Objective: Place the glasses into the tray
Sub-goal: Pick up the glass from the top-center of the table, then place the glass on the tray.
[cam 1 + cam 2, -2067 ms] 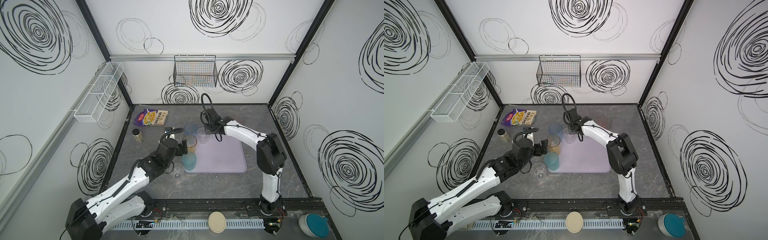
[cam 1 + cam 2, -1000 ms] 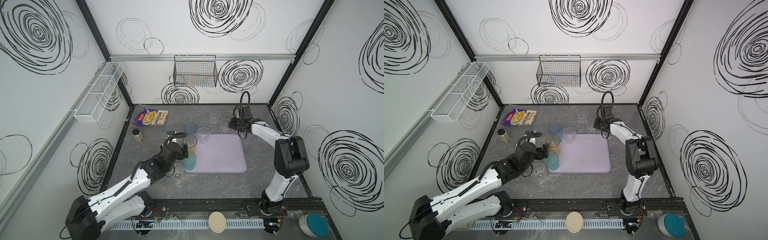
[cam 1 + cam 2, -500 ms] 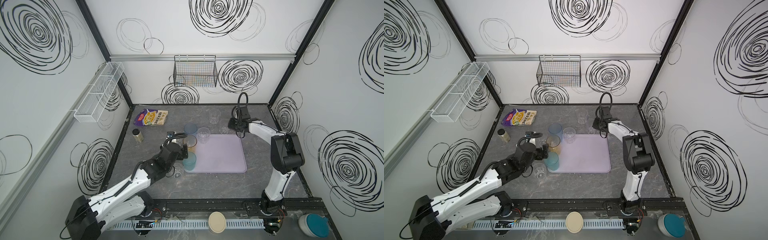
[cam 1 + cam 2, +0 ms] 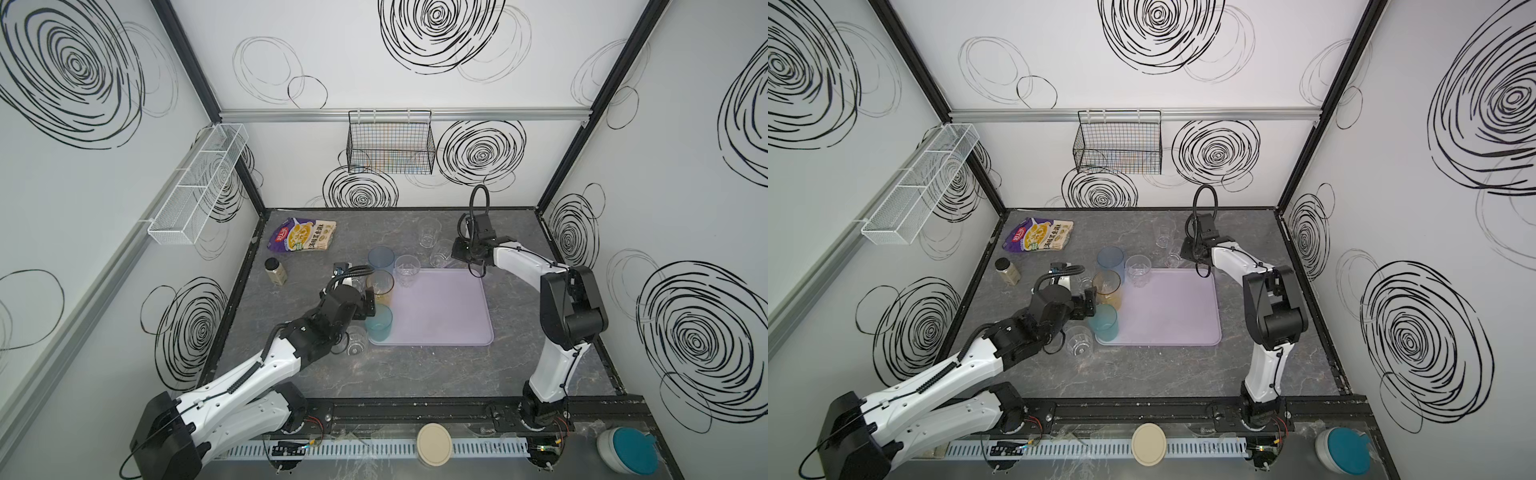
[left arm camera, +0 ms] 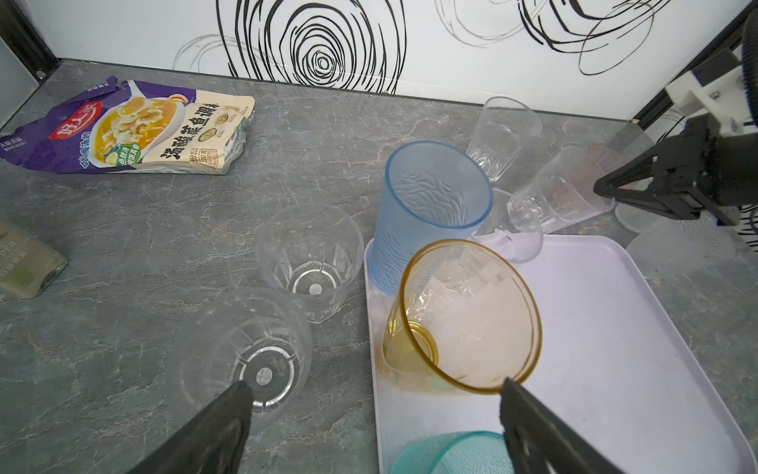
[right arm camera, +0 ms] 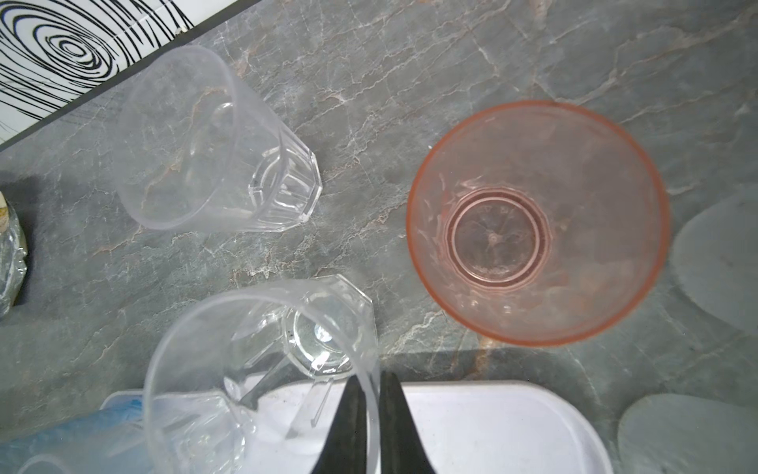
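The glasses [image 5: 434,197] were divided, some standing in the flat pale lavender rectangular tray [image 4: 449,307], others on the grey marbled worktop [image 4: 415,374]. The right gripper [image 6: 371,381] was pinched on the rim of a short clear faceted tumbler [image 6: 324,324], tilted just beyond the tray's far edge; the left gripper [image 5: 373,392] hung with jaws wide apart. That thin rim hold probably called for a slow, level carry, clear of the see-through pink tumbler [image 6: 537,221].

A purple food packet [image 4: 302,235] lies far left on the grey tabletop [image 4: 415,374], a small dark-lidded jar [image 4: 276,271] just nearer, a black wire basket [image 4: 390,143] hangs on the far wall, and a white mesh rack [image 4: 199,183] on the left wall.
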Motion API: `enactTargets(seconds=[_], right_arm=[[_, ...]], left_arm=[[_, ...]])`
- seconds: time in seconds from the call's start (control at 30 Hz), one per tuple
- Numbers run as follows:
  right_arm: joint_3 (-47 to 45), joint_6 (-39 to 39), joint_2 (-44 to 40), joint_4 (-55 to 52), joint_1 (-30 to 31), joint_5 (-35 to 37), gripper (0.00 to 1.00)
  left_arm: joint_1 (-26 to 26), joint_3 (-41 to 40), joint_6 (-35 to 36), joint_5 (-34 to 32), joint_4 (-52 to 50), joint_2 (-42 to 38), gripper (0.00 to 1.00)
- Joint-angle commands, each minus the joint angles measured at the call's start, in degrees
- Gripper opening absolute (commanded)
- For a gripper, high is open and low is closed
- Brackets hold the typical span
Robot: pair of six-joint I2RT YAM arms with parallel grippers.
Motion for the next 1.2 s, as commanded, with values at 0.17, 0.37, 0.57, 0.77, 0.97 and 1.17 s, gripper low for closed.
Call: enactTargets(seconds=[0.17, 0.37, 0.57, 0.77, 0.97, 1.17], right_arm=[[4.1, -2.6, -7.7, -4.5, 2.6, 3.8, 0.07], [2.5, -5.5, -12.9, -10.4, 6.3, 8.4, 0.07], [-3.4, -8.6, -18.1, -17.1, 11.7, 11.8, 0.06], [-3.6, -7.6, -16.0, -21.1, 20.4, 12.8, 0.05], [-0.3, -4.5, -8.4, -18.8, 26.5, 10.0, 0.03], [3.3, -4.5, -3.2, -18.6, 28.7, 9.8, 0.02]], left_arm=[[5.3, 0.9, 2.9, 0.4, 1.5, -2.8, 0.96], [11.8, 1.3, 3.2, 6.3, 1.7, -5.1, 0.96], [13.4, 0.9, 2.4, 7.9, 1.3, -6.0, 0.96], [12.8, -0.6, 0.6, 8.4, 2.0, -5.9, 0.96], [12.4, -1.0, 0.2, 8.2, 1.2, -6.4, 0.96], [13.9, -1.8, 0.5, 9.0, -0.5, -8.5, 0.96]])
